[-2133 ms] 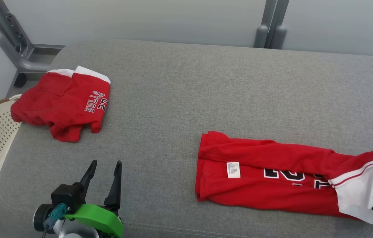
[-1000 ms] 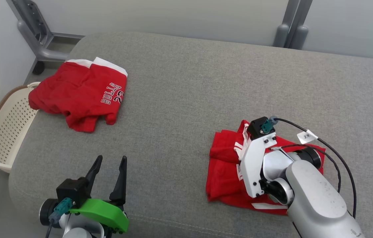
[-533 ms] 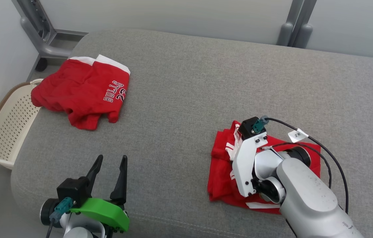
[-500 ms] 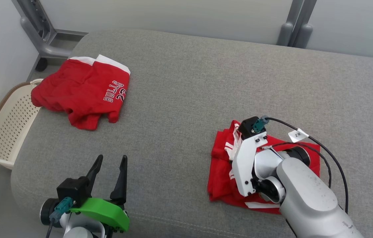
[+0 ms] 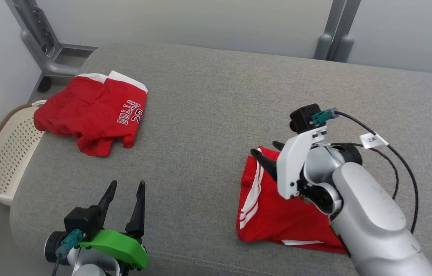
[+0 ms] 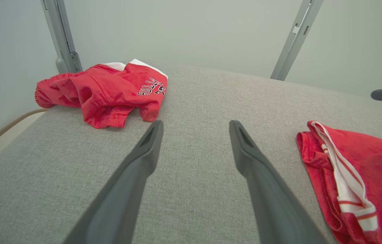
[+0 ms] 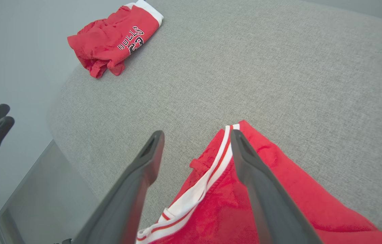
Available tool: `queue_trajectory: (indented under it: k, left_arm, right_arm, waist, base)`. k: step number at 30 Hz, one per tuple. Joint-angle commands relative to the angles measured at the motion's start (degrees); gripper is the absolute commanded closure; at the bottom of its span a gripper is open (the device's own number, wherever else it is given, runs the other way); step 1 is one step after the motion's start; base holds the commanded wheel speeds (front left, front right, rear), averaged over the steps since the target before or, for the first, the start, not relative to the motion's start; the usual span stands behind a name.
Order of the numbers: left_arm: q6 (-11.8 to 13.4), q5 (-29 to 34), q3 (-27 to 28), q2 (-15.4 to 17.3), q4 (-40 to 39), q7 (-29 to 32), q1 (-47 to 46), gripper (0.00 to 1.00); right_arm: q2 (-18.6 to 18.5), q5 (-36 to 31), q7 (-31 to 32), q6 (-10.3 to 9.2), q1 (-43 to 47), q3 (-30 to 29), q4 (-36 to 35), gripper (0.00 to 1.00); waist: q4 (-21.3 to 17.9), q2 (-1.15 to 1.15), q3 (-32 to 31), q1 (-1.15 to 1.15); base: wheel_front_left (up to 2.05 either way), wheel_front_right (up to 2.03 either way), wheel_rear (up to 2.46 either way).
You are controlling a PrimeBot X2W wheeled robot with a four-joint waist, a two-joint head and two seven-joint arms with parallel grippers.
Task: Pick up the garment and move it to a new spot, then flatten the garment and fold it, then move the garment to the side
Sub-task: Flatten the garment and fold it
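Note:
The garment (image 5: 269, 214), red with white stripes, lies folded on the grey cushion (image 5: 208, 107) at the right. In the left wrist view the garment (image 6: 346, 169) is at the right edge. My right gripper (image 5: 265, 148) hovers open just above its far left corner, with nothing between the fingers. The right wrist view has the right gripper (image 7: 196, 134) spread over the striped edge of the garment (image 7: 245, 206). My left gripper (image 5: 127, 184) stands open and empty near the front left edge, well apart from the garment. The left gripper (image 6: 194, 123) points across bare cushion.
A second red garment (image 5: 93, 111) with "BULLS 23" lettering lies crumpled at the far left of the cushion. A cream perforated basket (image 5: 1, 153) stands on the floor beyond the left edge. Grey metal posts (image 5: 330, 34) rise behind the cushion.
My right gripper has opened, let go of the garment and lifted off it. The garment now lies folded. The left gripper has not moved; the camera has shifted slightly.

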Motion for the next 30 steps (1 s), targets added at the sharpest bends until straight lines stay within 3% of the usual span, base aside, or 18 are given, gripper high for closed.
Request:
queue_trajectory:
  k: [1,4,8,17,18,19,20,30]
  left_arm:
    - [0.2,0.0,0.2,0.5,0.1,-0.2,0.4,0.00]
    - [0.4,-0.2,0.1,0.7,-0.2,-0.2,1.5,0.00]
    - [0.5,-0.5,0.2,0.8,-0.5,-0.2,1.9,0.00]
    - [0.3,-0.4,-0.7,0.5,-0.7,-0.2,1.9,0.00]
    - [0.2,-0.5,-0.7,0.5,-0.6,-0.2,1.9,0.00]
    - [0.2,-0.6,-0.8,0.5,-0.5,-0.2,1.9,0.00]
    - [0.2,-0.7,-0.7,0.6,-0.4,-0.2,1.9,0.00]
    - [0.1,-0.5,-0.7,0.2,-0.7,-0.2,0.3,0.00]
  right_arm:
    - [-1.1,-1.2,-0.5,-0.03,0.8,-1.1,-0.5,0.00]
    - [-3.4,-6.4,-0.7,-0.03,4.5,-6.3,-2.7,0.00]
    - [-3.6,-8.7,0.8,-0.03,8.8,-9.9,-4.8,0.00]
    - [-2.6,-11.1,3.0,-0.03,16.3,-12.2,-10.1,0.00]
    - [-2.4,-11.4,3.1,-0.03,17.2,-12.2,-10.6,0.14]
    - [-2.2,-11.6,3.1,-0.03,17.8,-12.2,-11.1,0.53]
    - [-2.0,-12.0,2.6,-0.03,18.8,-12.0,-12.0,1.00]
    - [-0.3,-13.1,-0.4,-0.03,17.0,-8.4,-8.4,1.00]
  waist:
    - [-0.3,0.00,-0.6,0.00]
    - [-0.8,0.00,-1.5,0.00]
    - [-1.5,0.00,-1.8,0.00]
    - [-1.7,0.00,-1.7,0.00]
    - [-1.6,0.00,-1.8,0.00]
    - [-1.6,0.00,-1.8,0.00]
    - [-1.5,0.00,-1.7,0.00]
    - [-0.5,0.00,0.3,0.00]
  base:
    - [0.00,0.00,0.00]
    - [0.00,0.00,0.00]
    - [0.00,0.00,0.00]
    - [0.00,0.00,0.00]
    - [0.00,0.00,0.00]
    - [0.00,0.00,0.00]
    - [0.00,0.00,0.00]
    - [0.00,0.00,0.00]
